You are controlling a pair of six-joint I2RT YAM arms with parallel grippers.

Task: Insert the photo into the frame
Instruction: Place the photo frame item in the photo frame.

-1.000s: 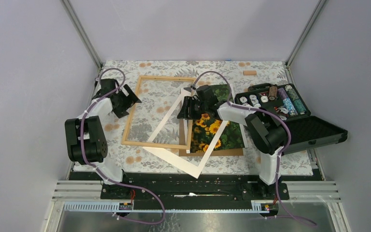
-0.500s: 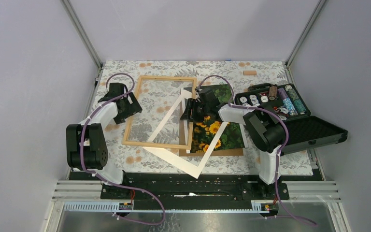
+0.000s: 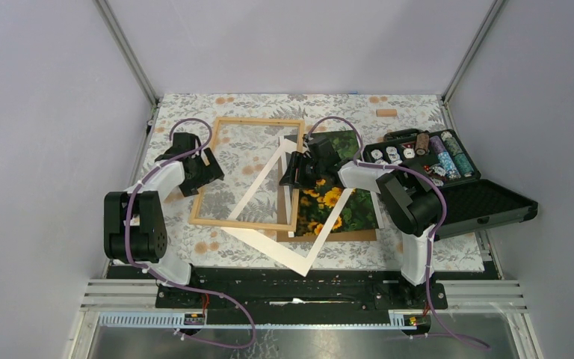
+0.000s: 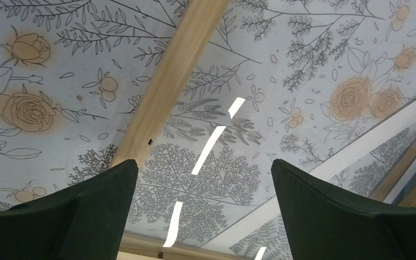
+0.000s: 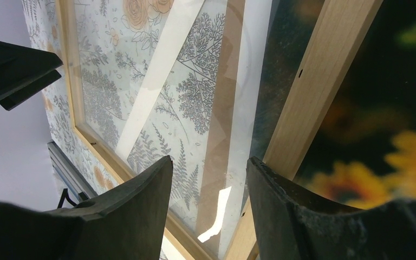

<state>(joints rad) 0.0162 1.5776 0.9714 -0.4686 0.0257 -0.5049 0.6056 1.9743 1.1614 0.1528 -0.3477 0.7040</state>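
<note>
The frame (image 3: pixel 244 223) lies flat on the floral-covered desk (image 3: pixel 194 105), left of centre, its clear pane showing the pattern beneath. The photo (image 3: pixel 338 203) of sunflowers lies just right of it on a brown backing board (image 3: pixel 344 236). It is outside the frame, whose right rail overlaps the photo's left edge. A white mat (image 3: pixel 265 243), turned like a diamond, lies across both – partly under the frame.

The left gripper (image 3: pixel 203 170) hovers over the frame's left rail (image 4: pixel 173 81). In the left wrist view this gripper (image 4: pixel 201 168) is spread wide, holding nothing.

The right gripper (image 3: pixel 299 168) sits over the frame's right rail. In its own view the right gripper (image 5: pixel 206 168) is about half spread, with only the pane beyond the tips – the rail (image 5: pixel 314 97) runs just beside one finger. An open black case (image 3: pixel 486 206) stands at the right.
</note>
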